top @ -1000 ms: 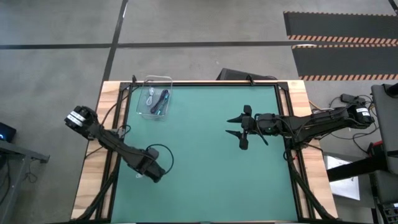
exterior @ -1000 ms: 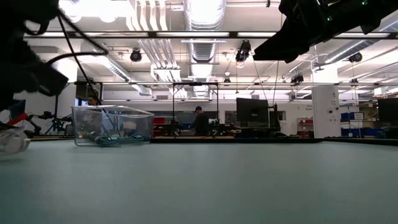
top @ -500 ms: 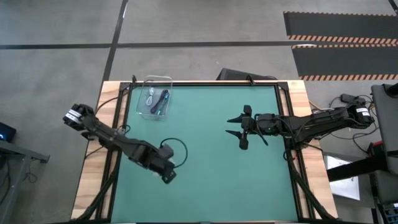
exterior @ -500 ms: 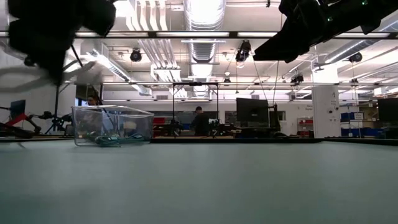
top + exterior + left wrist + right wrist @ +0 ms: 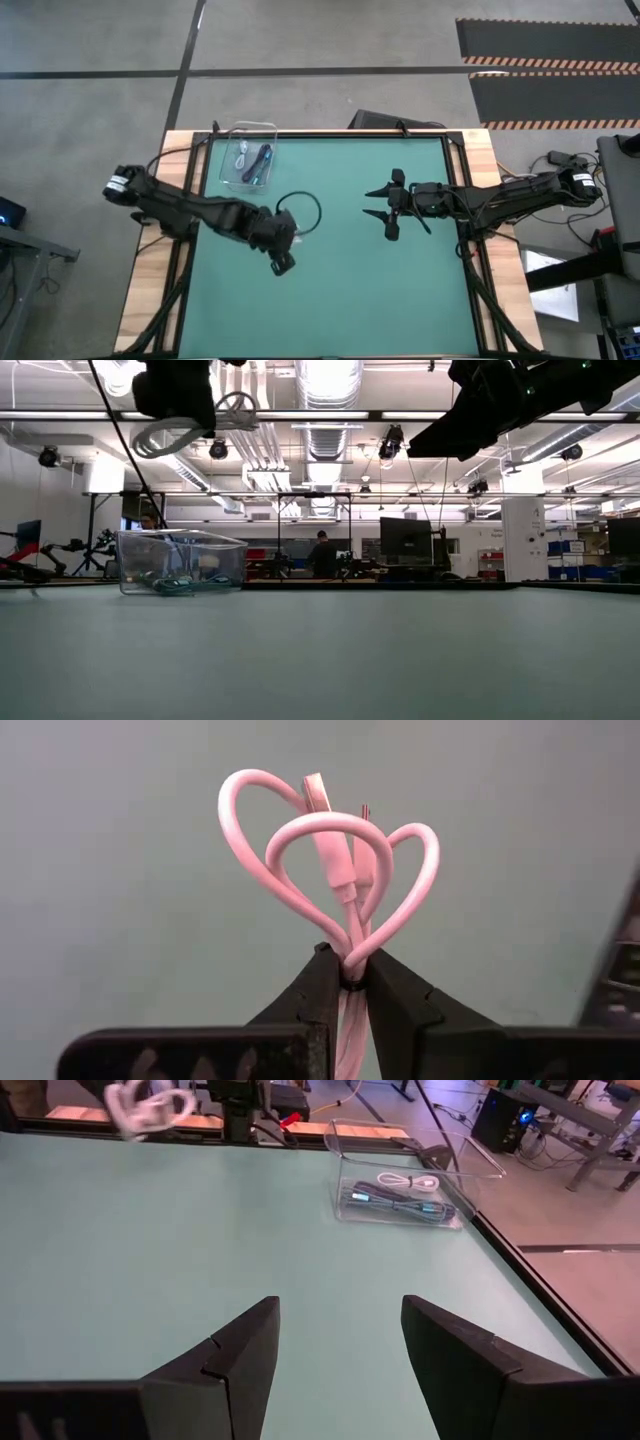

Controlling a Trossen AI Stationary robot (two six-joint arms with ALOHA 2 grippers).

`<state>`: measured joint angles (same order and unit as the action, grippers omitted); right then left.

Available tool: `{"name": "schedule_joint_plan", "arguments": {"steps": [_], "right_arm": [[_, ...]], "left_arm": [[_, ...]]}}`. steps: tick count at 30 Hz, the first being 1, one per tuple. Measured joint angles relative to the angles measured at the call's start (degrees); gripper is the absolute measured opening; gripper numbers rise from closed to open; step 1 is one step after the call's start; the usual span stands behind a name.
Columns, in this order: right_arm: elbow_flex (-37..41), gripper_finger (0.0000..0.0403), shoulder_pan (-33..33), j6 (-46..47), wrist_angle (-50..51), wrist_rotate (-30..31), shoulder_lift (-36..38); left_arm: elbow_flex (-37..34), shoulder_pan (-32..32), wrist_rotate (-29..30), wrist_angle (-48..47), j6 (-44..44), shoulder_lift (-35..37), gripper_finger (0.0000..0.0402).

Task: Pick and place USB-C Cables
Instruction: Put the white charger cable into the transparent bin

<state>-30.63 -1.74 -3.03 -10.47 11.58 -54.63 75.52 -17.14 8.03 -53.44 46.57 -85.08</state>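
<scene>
Seemingly white looped cable bundle (image 5: 335, 880)

left gripper (image 5: 345, 982): I see my fingers (image 5: 310, 995) pinched on a cable bundle | white cable (image 5: 335, 870): loops fan out ahead of the tips, connector upright | green table (image 5: 110, 870) beyond

A clear plastic bin (image 5: 249, 160) sits at the green table's (image 5: 340, 290) far-left corner.

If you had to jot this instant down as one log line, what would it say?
left gripper: shut on white cable, raised above mat | right gripper: open, waiting over mat | clear bin: three cables inside
</scene>
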Motion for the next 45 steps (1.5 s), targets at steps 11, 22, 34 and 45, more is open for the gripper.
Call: {"name": "schedule_joint_plan", "arguments": {"steps": [11, 22, 34, 45], "right_arm": [[0.00, 0.0203, 0.00, 0.00, 0.08, 0.02, 0.00], [0.00, 0.0203, 0.00, -0.13, 0.82, 0.02, 0.00], [0.00, 0.0203, 0.00, -0.68, 0.88, 0.04, 0.00], [0.00, 0.0203, 0.02, -1.01, 1.81, 0.04, 0.00]], "left_arm": [[1.71, 15.59, 2.58, -11.28, -17.46, 0.42, 0.0020], [1.26, 37.26, 2.86, -11.91, -31.95, 0.42, 0.0020], [0.29, 56.09, 3.26, -8.50, -40.17, -0.85, 0.0020], [0.18, 62.97, 3.19, -4.87, -44.02, -7.73, 0.0020]]}}
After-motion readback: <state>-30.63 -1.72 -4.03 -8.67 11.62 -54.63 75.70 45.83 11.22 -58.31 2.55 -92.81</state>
